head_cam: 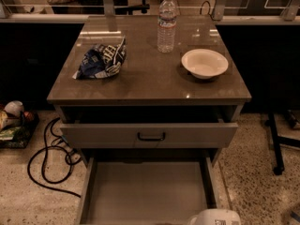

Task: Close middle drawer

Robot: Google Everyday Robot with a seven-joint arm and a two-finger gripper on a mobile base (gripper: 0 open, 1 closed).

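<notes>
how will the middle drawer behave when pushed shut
The middle drawer looks empty, so probably light and easy to slide. Pulled far out, it may rack if pushed off-centre; the gripper sits near its front right corner.

Glossy tabletop [140, 86], matt middle drawer [147, 191], clear plastic bottle [167, 25]

On the cabinet top [150, 81]: bottle [167, 25] at back centre, bowl [204, 63] right, bag [101, 60] left. Below it, 2 drawers jut forward: top drawer [108, 136] slightly, middle drawer [145, 191] far. Cable [44, 163] lies left of the cabinet; gripper [214, 217] front-right.
</notes>
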